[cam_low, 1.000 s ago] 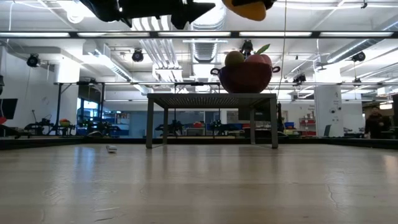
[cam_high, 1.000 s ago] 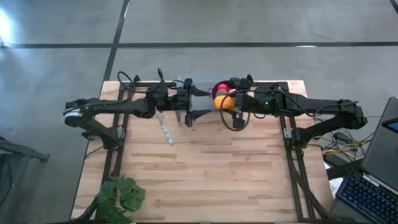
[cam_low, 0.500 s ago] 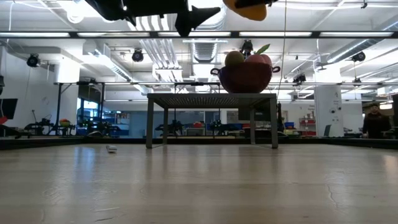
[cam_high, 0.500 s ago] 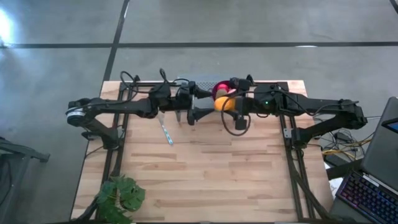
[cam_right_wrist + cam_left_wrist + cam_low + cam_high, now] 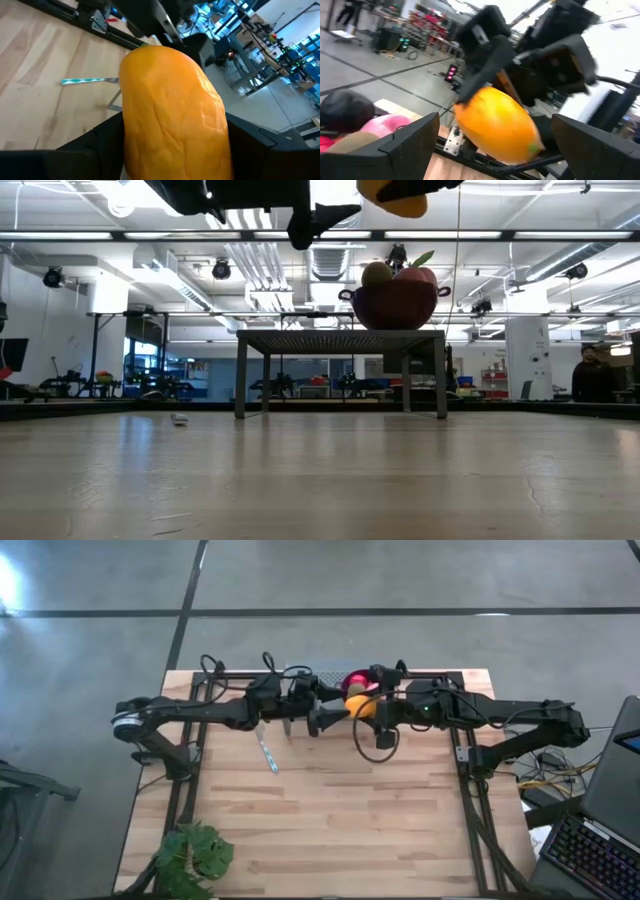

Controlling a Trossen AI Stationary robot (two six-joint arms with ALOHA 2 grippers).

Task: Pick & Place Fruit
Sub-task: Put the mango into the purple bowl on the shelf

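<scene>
Orange elongated toy fruit point(image 5: 359, 705) sits clamped between the right gripper point(image 5: 170, 142)'s two dark fingers, held in the air just beside the dark purple handled bowl point(image 5: 393, 302), on its near side. Left gripper point(image 5: 322, 712) faces it, fingers spread wide and empty, almost touching the fruit's free end. Long axis runs roughly from one claw toward the other; right arm has it, so likely a handover or a drop into the bowl.

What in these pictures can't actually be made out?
- Right end effector: shut on the smooth orange oval toy fruit, which fills the right wrist view and hides the pads.
- Dark purple bowl with handles: seen side-on in the low view, so its rim hides most of the contents.
- Left end effector: open; cut off by the top edge in the low view.
- Thin teal-and-white stick: too small to identify.
</scene>
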